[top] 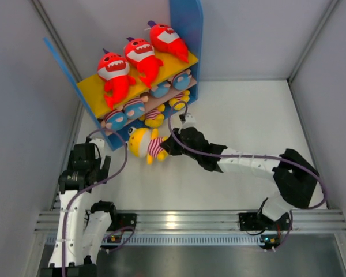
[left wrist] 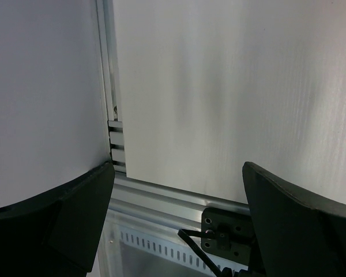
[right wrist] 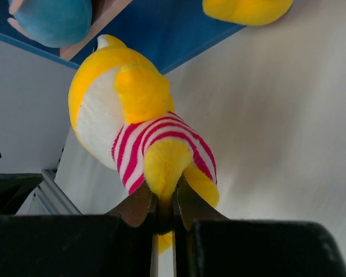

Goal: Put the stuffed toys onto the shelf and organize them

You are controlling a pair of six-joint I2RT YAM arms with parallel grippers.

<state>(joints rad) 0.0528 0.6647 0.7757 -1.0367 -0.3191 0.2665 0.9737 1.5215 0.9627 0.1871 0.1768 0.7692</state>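
The right pincer (top: pixel 166 145) is pressed together on a yellow limb of the yellow doll (top: pixel 145 144). In the right wrist view, the two fingertips (right wrist: pixel 143 203) pinch this rounded limb just below the hem of the red-and-white striped shirt. The rest of the doll (right wrist: pixel 132 127) extends ahead of the right pincer (right wrist: pixel 164 202), with its yellow head farthest from the fingers. The doll hangs above the white table (top: pixel 248 115).

The shelf (top: pixel 187 34) stands ahead of the right pincer, beyond the doll. The doll's head is just beside the blue base of the shelf; contact cannot be confirmed. Three red sharks (top: pixel 141 57) lie side by side on the yellow top board, well beyond the pincer. On the lower board, a row of blue-headed dolls (top: pixel 135 107) in striped shirts sits nearer to the pincer. Two more yellow plushes (top: pixel 154 115) lie on the blue bottom board, below this one, near the pincer. One blue head (right wrist: pixel 52 20) appears ahead and to the left of the fingertips in the right wrist view.

The left pincer (top: pixel 83 170) is spread. In the left wrist view, its two black fingers (left wrist: pixel 75 213) stand well apart. The white table surface (left wrist: pixel 219 86) and an aluminium rail (left wrist: pixel 161 199) show between them. The left pincer (left wrist: pixel 179 173) is apart from the doll and the shelf.
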